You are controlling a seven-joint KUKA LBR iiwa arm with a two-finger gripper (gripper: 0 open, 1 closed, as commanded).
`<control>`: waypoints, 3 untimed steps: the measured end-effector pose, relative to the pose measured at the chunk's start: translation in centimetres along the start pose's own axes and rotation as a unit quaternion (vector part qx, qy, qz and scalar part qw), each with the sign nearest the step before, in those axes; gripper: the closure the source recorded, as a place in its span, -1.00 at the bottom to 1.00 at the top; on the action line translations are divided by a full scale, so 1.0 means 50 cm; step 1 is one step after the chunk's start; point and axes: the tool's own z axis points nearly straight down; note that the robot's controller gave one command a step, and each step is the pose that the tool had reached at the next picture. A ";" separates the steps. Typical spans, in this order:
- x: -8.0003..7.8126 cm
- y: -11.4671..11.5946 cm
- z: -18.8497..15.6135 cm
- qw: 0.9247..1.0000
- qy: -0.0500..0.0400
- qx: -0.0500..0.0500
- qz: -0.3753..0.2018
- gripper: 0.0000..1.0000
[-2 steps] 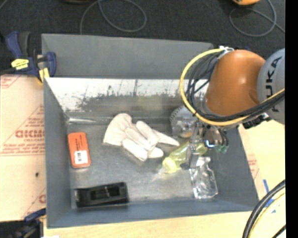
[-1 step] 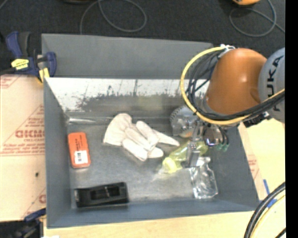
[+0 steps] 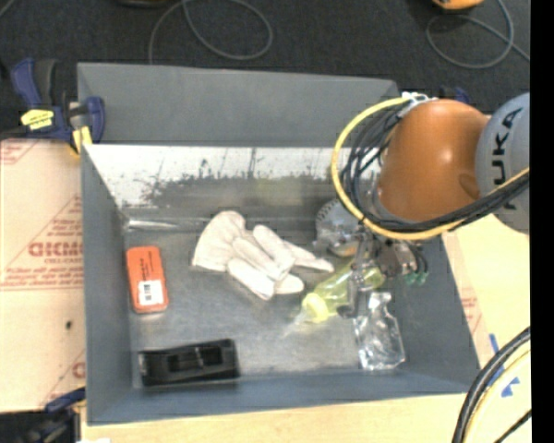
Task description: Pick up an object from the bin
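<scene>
High oblique view over bin (image 3: 231,109)

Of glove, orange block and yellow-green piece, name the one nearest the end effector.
The yellow-green piece, right beside the end effector; the glove and orange block lie farther left.

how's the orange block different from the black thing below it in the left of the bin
The orange flat rectangular block is bright with a white label; the black oblong plastic piece is plain dark. The orange block's long side runs up the view, the black piece's across it. The black piece looks longer. Both lie flat on the left side of the bin, apart.
</scene>
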 end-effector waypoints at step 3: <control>0.006 -0.024 0.195 0.969 -0.002 0.001 -0.247 1.00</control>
